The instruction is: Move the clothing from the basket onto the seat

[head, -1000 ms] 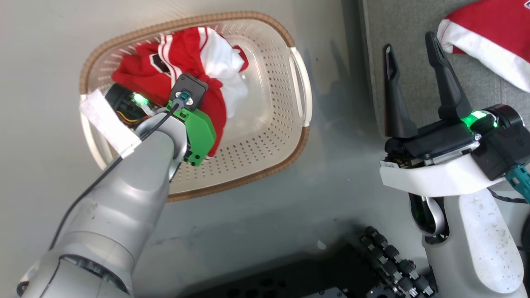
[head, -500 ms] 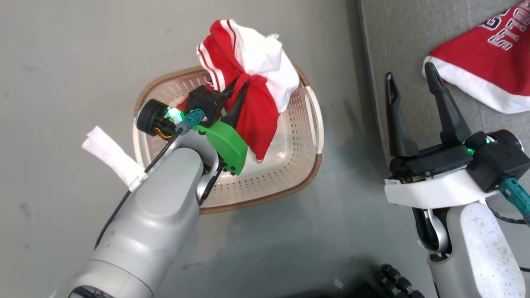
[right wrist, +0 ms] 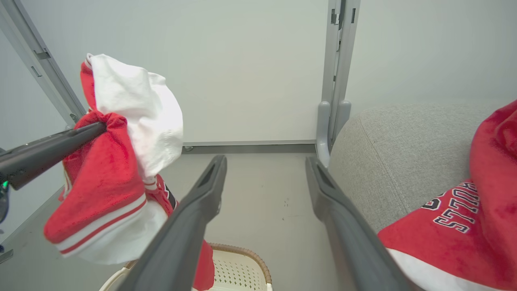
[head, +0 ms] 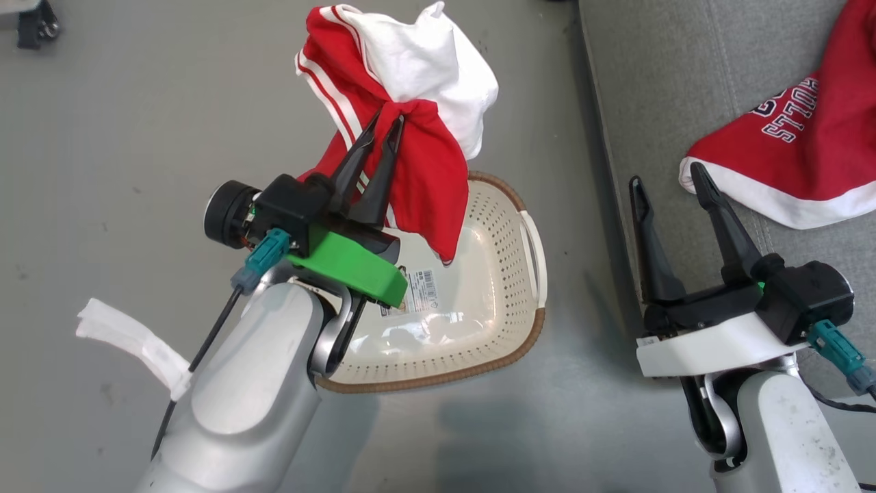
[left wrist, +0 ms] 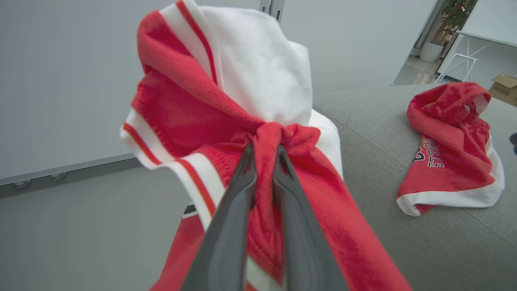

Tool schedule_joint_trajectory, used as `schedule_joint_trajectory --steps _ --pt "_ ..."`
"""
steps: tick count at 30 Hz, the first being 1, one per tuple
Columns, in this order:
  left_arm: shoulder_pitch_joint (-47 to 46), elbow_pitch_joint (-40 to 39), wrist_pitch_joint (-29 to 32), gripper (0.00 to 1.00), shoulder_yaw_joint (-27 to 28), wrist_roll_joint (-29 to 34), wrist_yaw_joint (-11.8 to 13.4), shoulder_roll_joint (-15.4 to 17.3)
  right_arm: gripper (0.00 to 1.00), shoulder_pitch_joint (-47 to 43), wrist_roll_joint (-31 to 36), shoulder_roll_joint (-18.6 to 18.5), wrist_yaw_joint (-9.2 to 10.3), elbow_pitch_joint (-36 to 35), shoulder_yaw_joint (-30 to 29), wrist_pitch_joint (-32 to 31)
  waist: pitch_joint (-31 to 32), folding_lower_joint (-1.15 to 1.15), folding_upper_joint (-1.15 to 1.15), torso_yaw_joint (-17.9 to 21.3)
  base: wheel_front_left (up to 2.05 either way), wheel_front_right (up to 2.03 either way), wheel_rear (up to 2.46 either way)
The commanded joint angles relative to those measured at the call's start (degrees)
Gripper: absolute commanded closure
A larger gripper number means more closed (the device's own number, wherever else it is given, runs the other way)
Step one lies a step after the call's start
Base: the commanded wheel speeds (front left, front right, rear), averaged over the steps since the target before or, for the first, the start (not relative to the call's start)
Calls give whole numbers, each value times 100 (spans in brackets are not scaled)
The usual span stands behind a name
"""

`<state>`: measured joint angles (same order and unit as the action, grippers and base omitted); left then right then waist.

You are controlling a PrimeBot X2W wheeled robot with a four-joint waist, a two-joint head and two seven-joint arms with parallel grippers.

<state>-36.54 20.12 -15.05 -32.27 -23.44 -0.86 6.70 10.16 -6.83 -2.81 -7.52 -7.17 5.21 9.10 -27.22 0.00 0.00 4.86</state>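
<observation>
My left gripper (head: 384,127) is shut on a bunched red garment with white stripes (head: 404,89), holding it in the air above the cream basket (head: 506,274). The same striped garment (left wrist: 242,101) drapes over the left gripper (left wrist: 263,151) in the left wrist view, and the striped garment (right wrist: 121,161) hangs at the left in the right wrist view. The basket stands on the floor with only its bottom label showing inside. A second red garment with a white hem and lettering (head: 801,150) lies on the grey seat (head: 671,82). My right gripper (head: 667,174) is open at the seat's edge.
Grey floor (head: 137,123) surrounds the basket. A white strip of tape (head: 130,339) hangs from my left forearm. Beyond the seat (right wrist: 396,153) a pale wall with a metal upright (right wrist: 337,72) rises. A cardboard box (left wrist: 505,87) stands far off.
My left gripper has lifted the striped garment out of the basket and higher above it. The head camera has shifted, showing more of the seat. The right gripper stays open.
</observation>
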Motion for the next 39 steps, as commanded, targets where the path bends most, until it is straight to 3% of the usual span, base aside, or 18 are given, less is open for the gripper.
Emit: schedule_joint_trajectory --steps 1,18,39 --pt "176 -212 -16 100 47 88 28 62 0 -119 41 -15 6 20 7 -34 451 0 0 -181 0 0 0" --pt "1390 -2243 -9 100 412 407 -1 147 0 -740 10 -15 6 -36 97 -376 1549 0 0 -288 0 0 0" --pt "2408 -2575 -10 100 362 368 -3 183 0 -1368 -139 -15 6 -148 268 -644 2271 0 0 -234 0 0 0"
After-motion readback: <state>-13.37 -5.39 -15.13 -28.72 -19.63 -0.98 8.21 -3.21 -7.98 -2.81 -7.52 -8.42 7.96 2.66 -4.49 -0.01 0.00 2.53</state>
